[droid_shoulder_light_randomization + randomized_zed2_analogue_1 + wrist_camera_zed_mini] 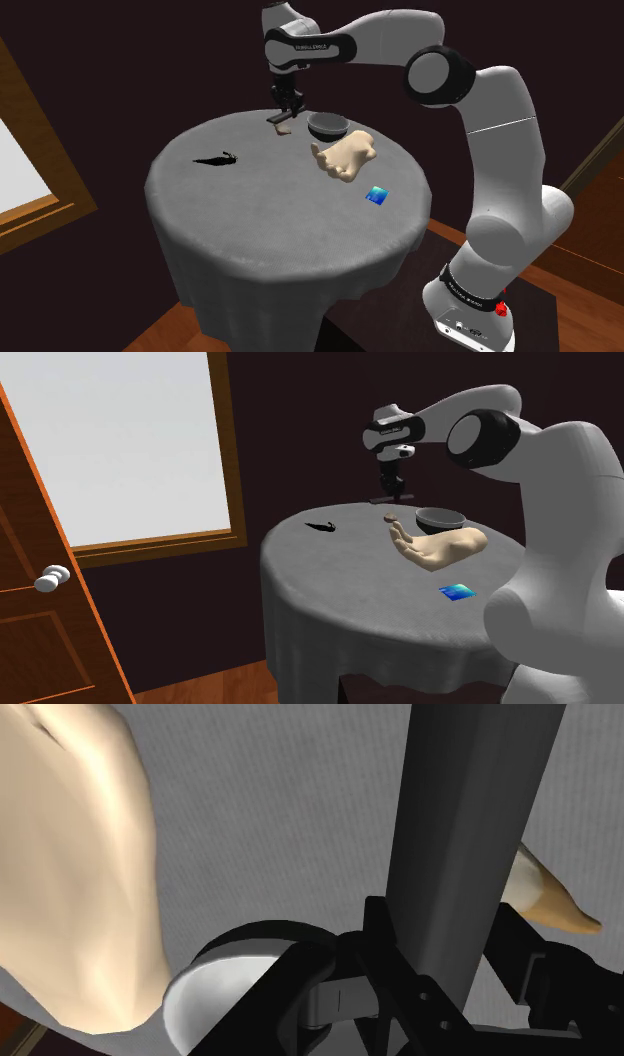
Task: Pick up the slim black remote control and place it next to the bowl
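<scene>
The jaws are clenched on the slim remote (455, 834). In the wrist view this dark, flat bar stands between them and is pressed from both sides. The remote is held in the air above the far part of the worktop (260, 205), just to the shoulder view's left of the dark bowl (328, 125). Directly under the jaws a small brownish object (283, 128) lies on the grey cloth.

A pale hand-shaped object (345, 158) lies just beside the bowl on its near side. A little blue card (377, 195) lies nearer again and to the right. A small black thing (218, 159) rests well apart on the left.

I judge the remote to be light and stiff, with smooth sides, so it can slide or turn in the jaws if the arm moves quickly. Most of the bar runs away from the jaws, so the hold seems to be near one end. A hold across the narrow sides near the middle would be steadier.

The bare cloth beside the bowl is tight between the brownish object and the hand shape. The remote should go down slowly and touch the cloth before it is let go.
</scene>
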Robot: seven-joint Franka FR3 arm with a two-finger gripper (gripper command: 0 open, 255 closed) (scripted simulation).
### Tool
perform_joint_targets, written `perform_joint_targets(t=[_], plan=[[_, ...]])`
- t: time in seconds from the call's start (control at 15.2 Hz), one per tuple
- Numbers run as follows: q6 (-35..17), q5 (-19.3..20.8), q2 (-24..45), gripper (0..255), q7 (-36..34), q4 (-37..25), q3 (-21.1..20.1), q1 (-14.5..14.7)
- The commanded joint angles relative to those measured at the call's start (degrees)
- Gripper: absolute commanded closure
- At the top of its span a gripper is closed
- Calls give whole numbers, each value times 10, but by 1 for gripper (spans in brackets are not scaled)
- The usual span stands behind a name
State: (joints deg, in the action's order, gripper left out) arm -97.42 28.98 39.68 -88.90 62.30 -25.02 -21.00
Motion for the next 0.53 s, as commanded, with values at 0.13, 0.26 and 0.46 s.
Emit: perform_joint_targets(t=[0.13, 0.26, 0.46], plan=[[-28, 2, 0, 255, -9, 30, 1, -6], [-42, 4, 2, 255, -13, 43, 1, -8], [-62, 7, 5, 255, -20, 61, 3, -11]])
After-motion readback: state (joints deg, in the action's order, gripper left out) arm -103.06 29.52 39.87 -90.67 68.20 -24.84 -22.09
